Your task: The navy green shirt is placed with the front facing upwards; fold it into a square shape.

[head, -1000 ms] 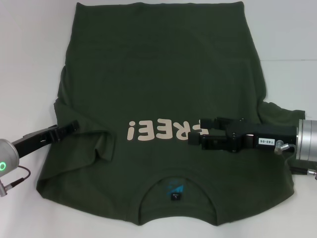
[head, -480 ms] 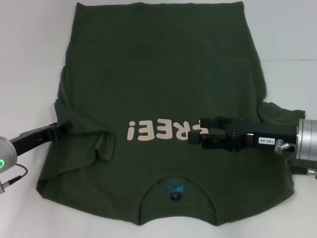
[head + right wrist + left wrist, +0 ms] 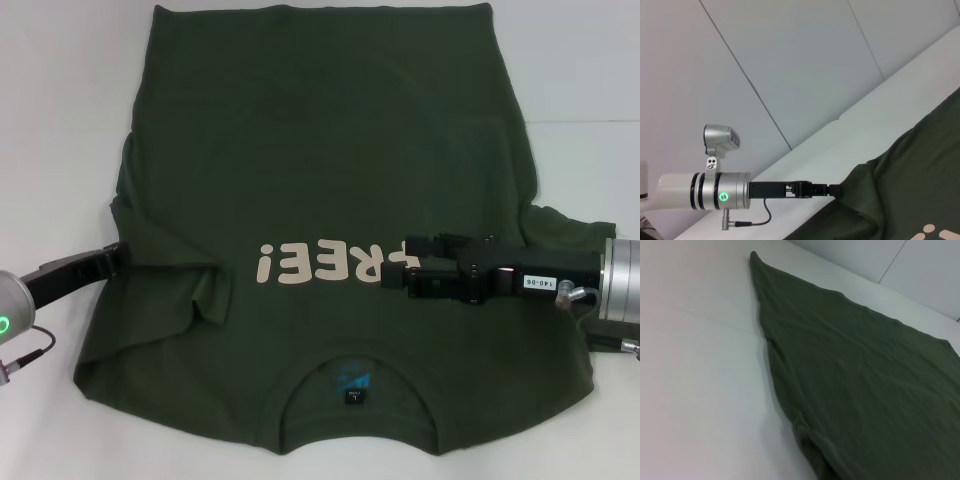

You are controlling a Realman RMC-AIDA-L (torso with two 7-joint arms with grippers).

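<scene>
The navy green shirt (image 3: 320, 150) lies spread front-up on the white table, its cream "FREE!" lettering (image 3: 310, 266) across the chest and its neck label (image 3: 352, 386) toward the near edge. The sleeve on the left side is folded in over the body, leaving a crease (image 3: 205, 290). The other sleeve (image 3: 570, 225) sticks out on the right. My left gripper (image 3: 118, 254) sits at the shirt's left edge; the right wrist view shows this left gripper (image 3: 834, 190) touching the cloth's edge. My right gripper (image 3: 400, 265) hovers open over the chest beside the lettering. The left wrist view shows the shirt (image 3: 865, 380) and the white table.
The white table (image 3: 60, 120) surrounds the shirt on the left and right sides. The shirt's hem lies at the table's far side. A pale wall (image 3: 790, 60) stands behind the table in the right wrist view.
My left gripper has drawn back leftward from over the folded sleeve to the shirt's left edge. My right gripper has stayed still over the lettering.
</scene>
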